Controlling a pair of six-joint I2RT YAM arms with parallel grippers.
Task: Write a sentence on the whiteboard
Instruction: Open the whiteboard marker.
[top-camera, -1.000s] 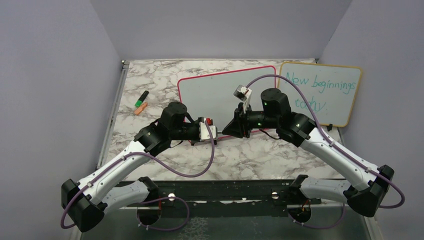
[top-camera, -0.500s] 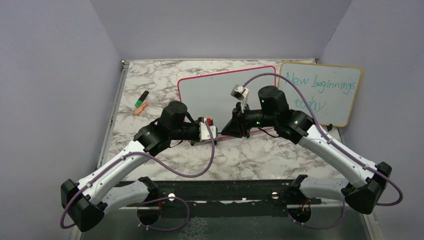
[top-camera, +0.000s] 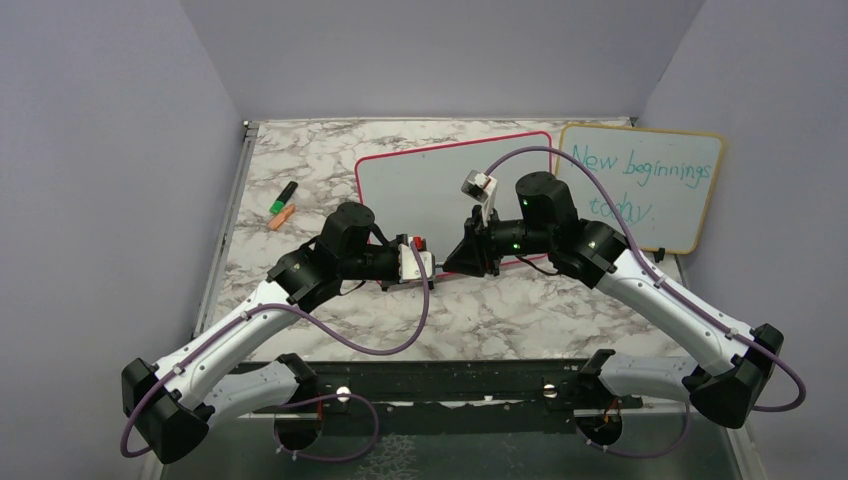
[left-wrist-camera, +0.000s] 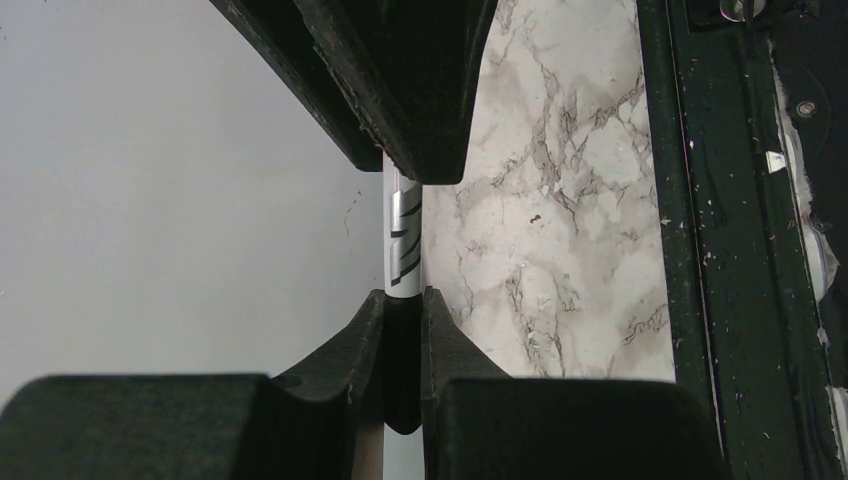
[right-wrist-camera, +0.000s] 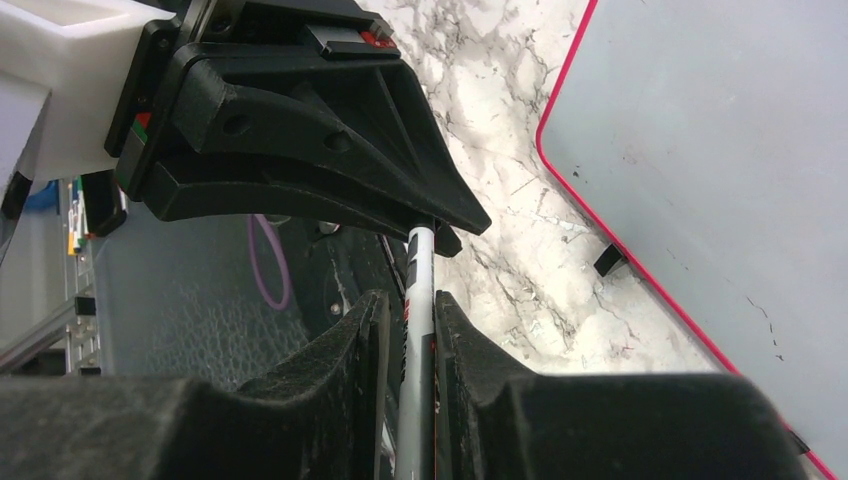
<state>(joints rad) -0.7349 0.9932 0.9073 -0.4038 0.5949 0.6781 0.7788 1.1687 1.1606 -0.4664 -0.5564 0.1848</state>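
The whiteboard (top-camera: 440, 185) with the red-pink frame lies at the back middle of the marble table, and its face (right-wrist-camera: 720, 150) (left-wrist-camera: 150, 200) is blank, with no sentence showing. Just in front of its near edge my two grippers meet tip to tip on one marker (left-wrist-camera: 402, 235) (right-wrist-camera: 420, 262). My left gripper (top-camera: 430, 265) (left-wrist-camera: 402, 298) is shut on the marker's black end. My right gripper (top-camera: 452, 262) (right-wrist-camera: 408, 300) is closing around the grey barrel. The marker hangs level above the table.
A yellow-framed board (top-camera: 645, 185) with teal writing leans at the back right. A green marker (top-camera: 284, 196) and an orange one (top-camera: 281, 217) lie at the left. A black rail (left-wrist-camera: 720, 250) runs along the table's near edge, by the arm bases.
The right arm has shifted a little to the left. Both grippers stay on the marker, and the left arm has not moved.
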